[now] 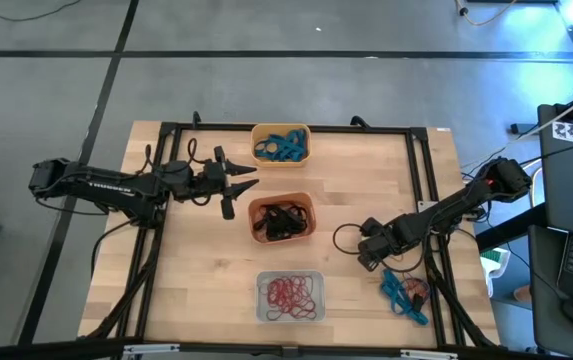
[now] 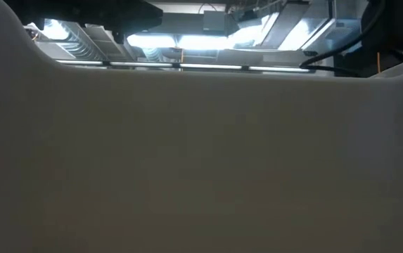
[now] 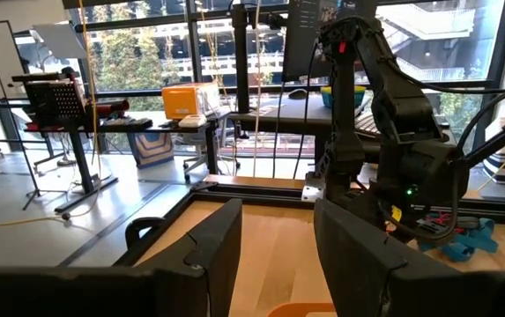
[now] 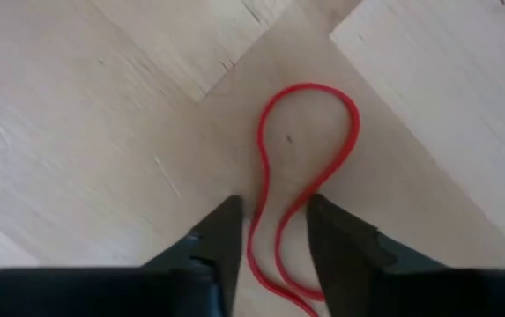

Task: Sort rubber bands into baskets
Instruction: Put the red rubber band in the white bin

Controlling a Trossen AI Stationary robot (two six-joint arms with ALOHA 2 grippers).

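Three baskets stand in a row down the table's middle. The yellow-orange one (image 1: 281, 143) holds blue-teal bands, the red-orange one (image 1: 282, 217) black bands, and the pale one (image 1: 289, 296) red bands. My right gripper (image 1: 369, 250) (image 4: 274, 233) points down at the table, open. Its fingers stand on either side of a red rubber band (image 4: 309, 132) that lies flat on the wood. My left gripper (image 1: 234, 187) (image 3: 277, 255) is open and empty. It is held level just left of the red-orange basket. A loose heap of blue-teal bands (image 1: 404, 290) lies at the near right. My right gripper comes from above with one finger (image 4: 224, 236) on each side of the red band's narrow end (image 4: 270, 231), which lies on the table. Whether the fingers touch the band, I cannot tell.
A black frame (image 1: 421, 180) and cables run round the table's edges, and a black cable loop (image 1: 344, 238) lies beside my right gripper. The pale basket's wall (image 2: 201, 161) fills most of the low view. The left wrist view shows the right arm (image 3: 384, 106) across the table.
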